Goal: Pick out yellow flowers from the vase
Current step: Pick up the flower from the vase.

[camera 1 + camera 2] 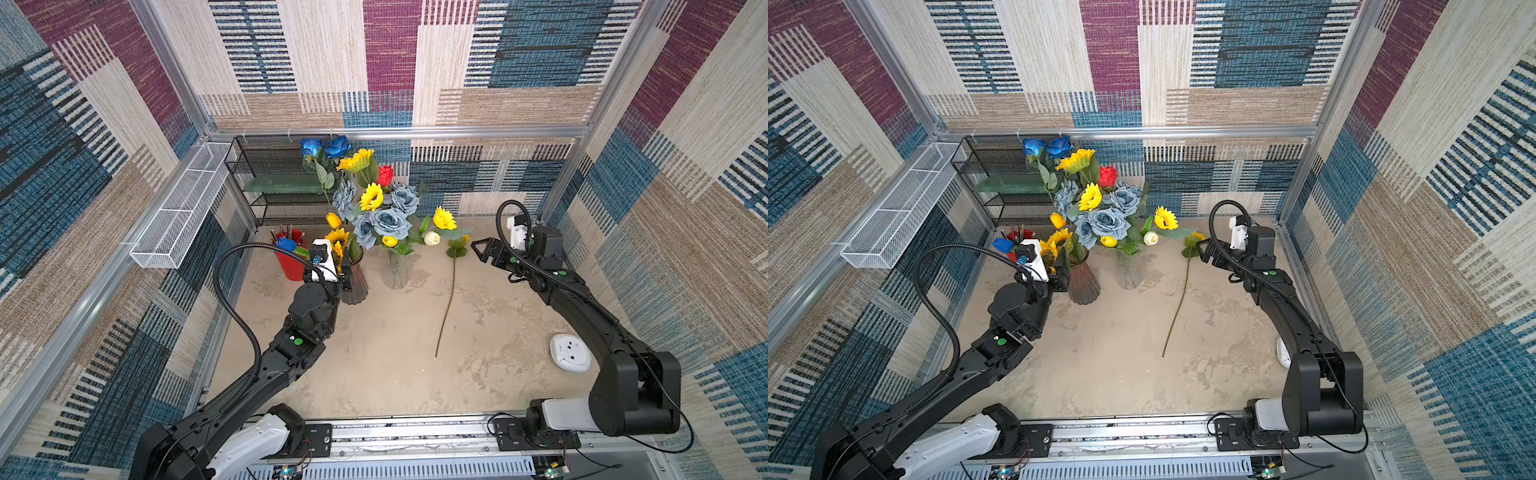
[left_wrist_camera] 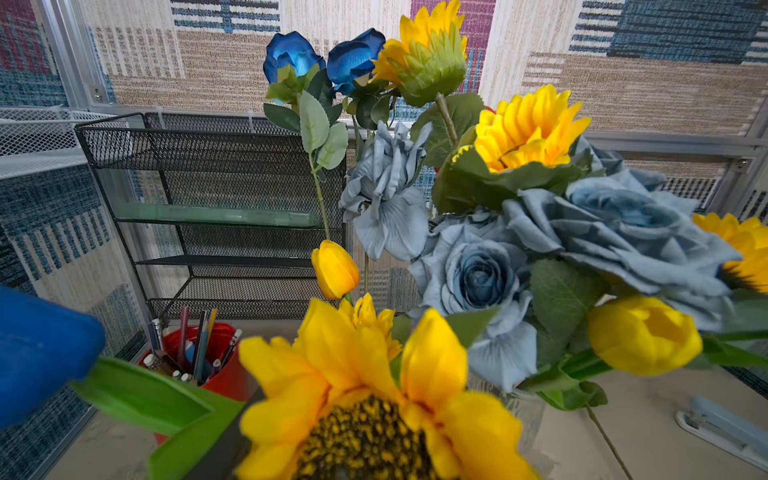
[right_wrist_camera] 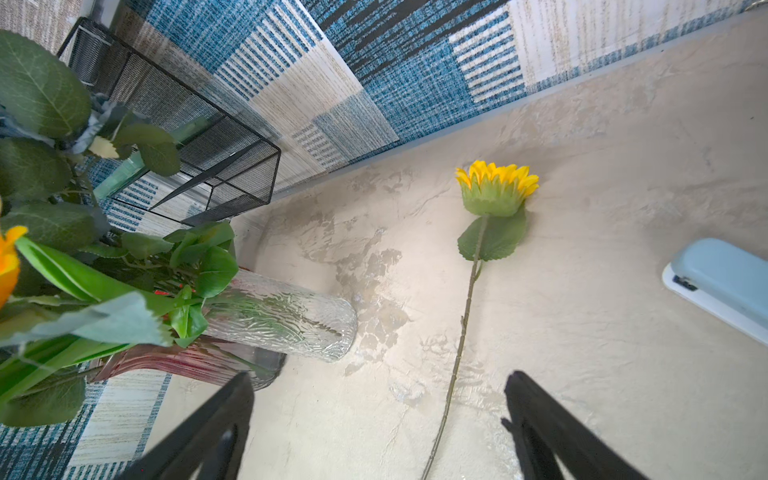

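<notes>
The sunflower [image 2: 365, 415] I'm after stands in the dark ribbed vase [image 1: 355, 286], yellow petals and seeded brown centre filling my left wrist view. I judge it light, petals soft, stem stiffer, so I'd take the stem just above the rim, never the head. My left hand [image 1: 347, 276] sits there, not yet gripping, but I cannot tell whether it is closing. My right hand [image 3: 379, 376] is spread wide beside another sunflower [image 3: 496, 183] lying on the worktop [image 1: 395, 353]. More yellow blooms [image 1: 371, 197] stand in the clear vase [image 1: 395, 272].
</notes>
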